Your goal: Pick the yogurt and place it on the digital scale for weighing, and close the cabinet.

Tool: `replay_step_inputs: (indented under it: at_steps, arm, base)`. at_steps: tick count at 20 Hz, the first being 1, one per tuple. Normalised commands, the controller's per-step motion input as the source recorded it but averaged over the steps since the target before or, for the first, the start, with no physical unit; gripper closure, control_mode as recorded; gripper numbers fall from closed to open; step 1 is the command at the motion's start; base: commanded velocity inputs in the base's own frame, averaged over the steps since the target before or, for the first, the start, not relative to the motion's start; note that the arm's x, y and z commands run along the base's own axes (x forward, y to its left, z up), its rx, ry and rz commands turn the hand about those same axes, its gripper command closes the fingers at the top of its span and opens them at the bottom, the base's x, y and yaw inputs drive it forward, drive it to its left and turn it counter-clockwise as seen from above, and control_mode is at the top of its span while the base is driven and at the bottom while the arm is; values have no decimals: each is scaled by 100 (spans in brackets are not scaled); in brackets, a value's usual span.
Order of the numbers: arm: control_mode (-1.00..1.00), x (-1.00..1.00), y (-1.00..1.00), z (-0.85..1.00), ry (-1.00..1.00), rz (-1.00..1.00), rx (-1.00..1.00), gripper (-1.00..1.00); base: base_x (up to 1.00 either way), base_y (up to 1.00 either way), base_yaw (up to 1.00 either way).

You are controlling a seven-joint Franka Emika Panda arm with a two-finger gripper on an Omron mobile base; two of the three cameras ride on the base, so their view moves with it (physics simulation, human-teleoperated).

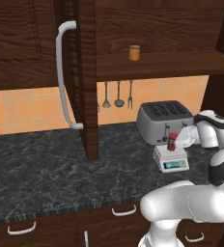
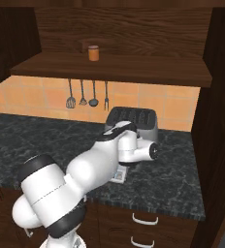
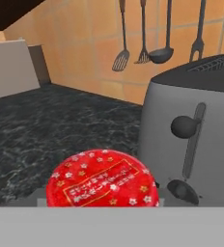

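The yogurt [image 1: 172, 143] stands upright on the flat top of the digital scale [image 1: 171, 159], its red cup showing against the pale platform; in the hand view its red lid with the white-patterned label [image 3: 103, 182] sits close below the camera. The scale rests on the dark marbled counter [image 1: 41, 169], just in front of the silver toaster [image 1: 163, 119], with its bluish-green display facing the counter's front edge. The gripper [image 1: 177, 140] is right at the cup, beside and slightly above it, but I cannot tell whether its fingers are clamped on the cup or spread apart from it.

From the right side the white arm [image 2: 97, 167] covers most of the scale, leaving only 1 corner [image 2: 118, 176] visible under it.

The cabinet [image 1: 85, 77] stands open: its dark door juts out edge-on toward the room, the long curved silver handle [image 1: 63, 72] on its face. On the open shelf sits a small orange cylinder [image 1: 134, 52]. Below the shelf, 4 utensils [image 1: 118, 94] hang against the orange tiled wall.
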Motion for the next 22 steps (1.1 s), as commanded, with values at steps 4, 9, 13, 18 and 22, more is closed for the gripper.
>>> replay_step_inputs:
  at_steps: [4,9,13,18,22]
  arm:
    - [-100,-11,0,-5,-1,0,0,-100]
    - [-100,-12,1,0,-13,0,0,-100]
    - [-100,-13,1,12,-15,0,0,-100]
    - [-100,-6,2,47,-21,0,-2,-100]
    - [-100,-46,0,58,-28,0,-2,-100]
  base:
    - [0,0,0]
    - [0,0,0]
    - [0,0,0]
    - [0,0,0]
    - [0,0,0]
